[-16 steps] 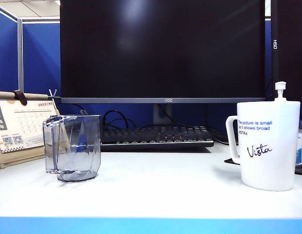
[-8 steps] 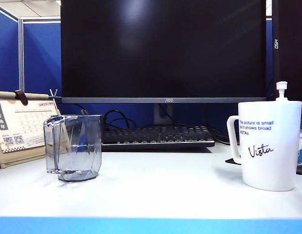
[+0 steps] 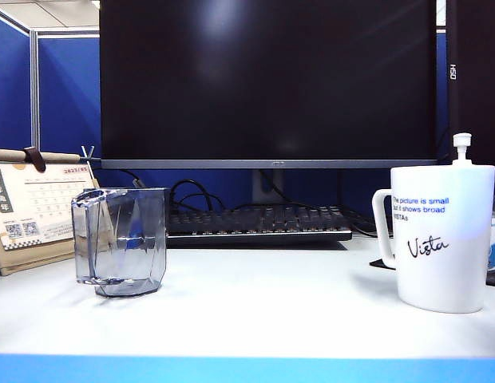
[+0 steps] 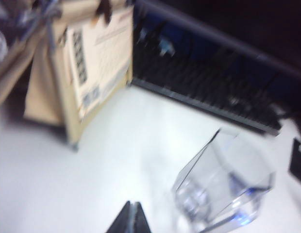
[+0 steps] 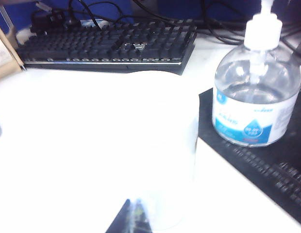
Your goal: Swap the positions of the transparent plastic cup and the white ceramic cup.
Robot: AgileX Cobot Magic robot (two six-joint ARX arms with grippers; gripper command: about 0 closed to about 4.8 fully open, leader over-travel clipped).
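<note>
My left gripper [image 4: 132, 218], fingers pressed together on nothing, hangs above the table's [image 3: 263, 311] left side with the transparent plastic cup [image 4: 223, 187] upright just beside and beyond it. My right gripper [image 5: 132, 218], likewise clenched empty, sits over the right side, the white ceramic cup [image 5: 162, 155] directly ahead. Each arm is nearer its own cup; the cups stand well apart.

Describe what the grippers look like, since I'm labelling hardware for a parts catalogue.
Little shows. In the left wrist view the left gripper is two dark, nearly black fingertips tapering to a narrow wedge, pressed together. In the right wrist view the right gripper is a similar dark tip, blurred. No cables or markings are visible; neither arm appears in the exterior view.
</note>
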